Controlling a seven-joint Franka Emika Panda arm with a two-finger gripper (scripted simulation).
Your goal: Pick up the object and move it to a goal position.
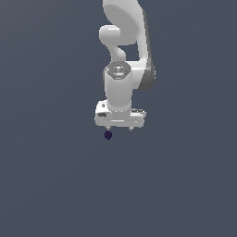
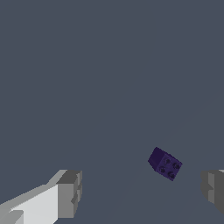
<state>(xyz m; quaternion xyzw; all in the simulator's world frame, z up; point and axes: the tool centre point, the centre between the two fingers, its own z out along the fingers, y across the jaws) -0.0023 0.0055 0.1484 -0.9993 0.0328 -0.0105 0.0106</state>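
The object (image 1: 108,135) is a tiny dark navy-purple lump. In the wrist view it (image 2: 165,163) shows as a small block with four studs on one face. My white gripper (image 1: 119,128) points down just above it, and the object sits under the finger on the exterior view's left. In the wrist view the gripper (image 2: 142,192) is open wide and empty. One grey fingertip (image 2: 70,192) is far from the object, the other (image 2: 213,189) is nearer. Neither pad touches it.
A plain dark grey-blue surface (image 1: 55,185) fills both views. The white arm (image 1: 125,41) rises behind the gripper in the exterior view.
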